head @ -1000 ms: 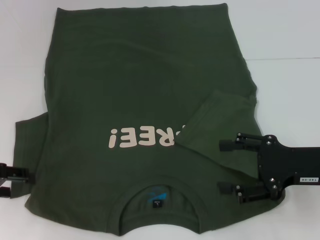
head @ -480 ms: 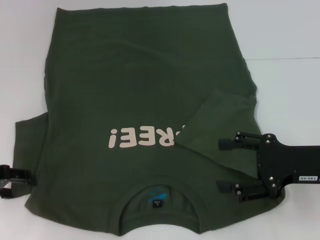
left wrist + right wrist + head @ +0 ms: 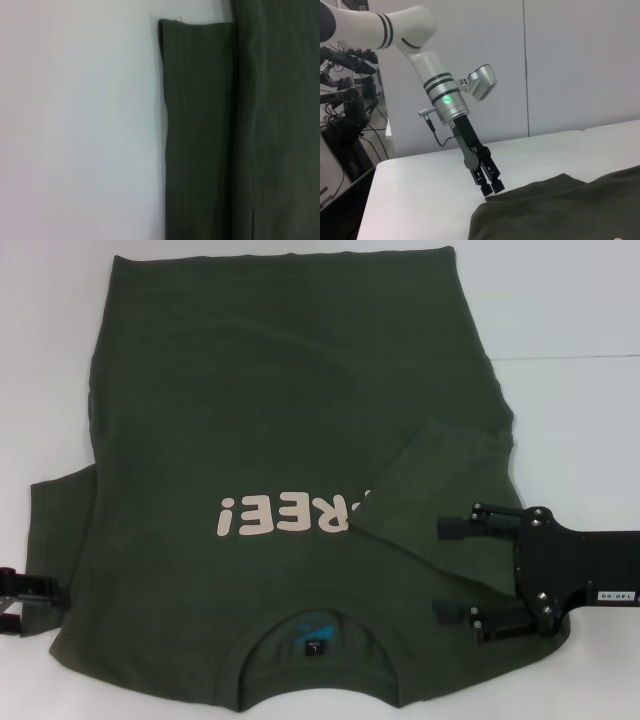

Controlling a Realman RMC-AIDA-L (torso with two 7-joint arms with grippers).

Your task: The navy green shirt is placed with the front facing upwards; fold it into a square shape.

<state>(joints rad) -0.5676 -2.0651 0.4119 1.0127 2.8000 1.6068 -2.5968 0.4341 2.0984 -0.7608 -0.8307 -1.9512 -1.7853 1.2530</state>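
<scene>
Your right hand [image 3: 452, 571] hovers well above the shirt's right shoulder, its two black fingers [image 3: 458, 528] spread wide apart with nothing between them, so it has let go, or has yet to take hold. Just beyond its fingertips the right sleeve [image 3: 432, 475] lies folded inward across the chest, covering the start of the pale "FREE!" print [image 3: 285, 513]; that looks like the first side fold laid in place. Out at the other edge, your left hand [image 3: 490, 186] is open just above the tip of the left sleeve [image 3: 48, 510], fingers apart over the cloth edge, and I judge it is ready to take the hem and carry that sleeve inward too. The navy green shirt [image 3: 280, 390] itself lies flat, front up, on the white counter [image 3: 570, 310], collar [image 3: 318, 625] nearest you.
</scene>
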